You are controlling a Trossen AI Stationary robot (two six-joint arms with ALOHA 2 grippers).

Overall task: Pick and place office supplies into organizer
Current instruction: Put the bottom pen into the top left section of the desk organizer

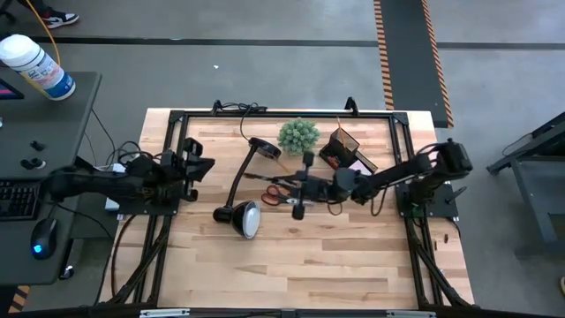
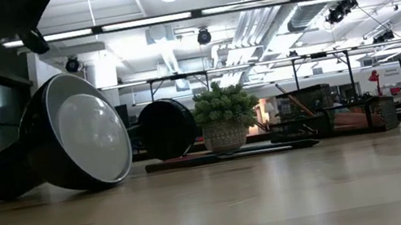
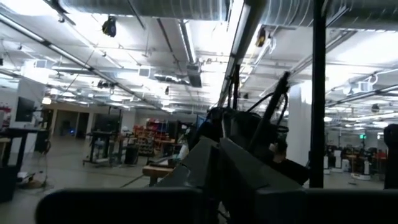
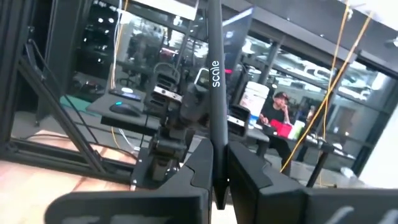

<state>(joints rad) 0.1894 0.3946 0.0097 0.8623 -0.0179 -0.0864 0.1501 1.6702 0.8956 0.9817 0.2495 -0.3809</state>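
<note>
Right end effector (image 1: pixel 298 187) closed on a dark pen above the red-handled scissors (image 1: pixel 281 192) at bench centre, organizer (image 1: pixel 346 148) nearby, pen unplaced, scissors waiting; left end effector (image 1: pixel 201 165) parked bench-side, grip undetermined

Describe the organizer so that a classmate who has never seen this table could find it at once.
Start at the round green plant near the wooden table's far edge. Beside it, toward the right arm, sits the organizer, a dark rectangular box set at an angle. Unlike the toppled black lamp, it is boxy with open compartments.
</note>
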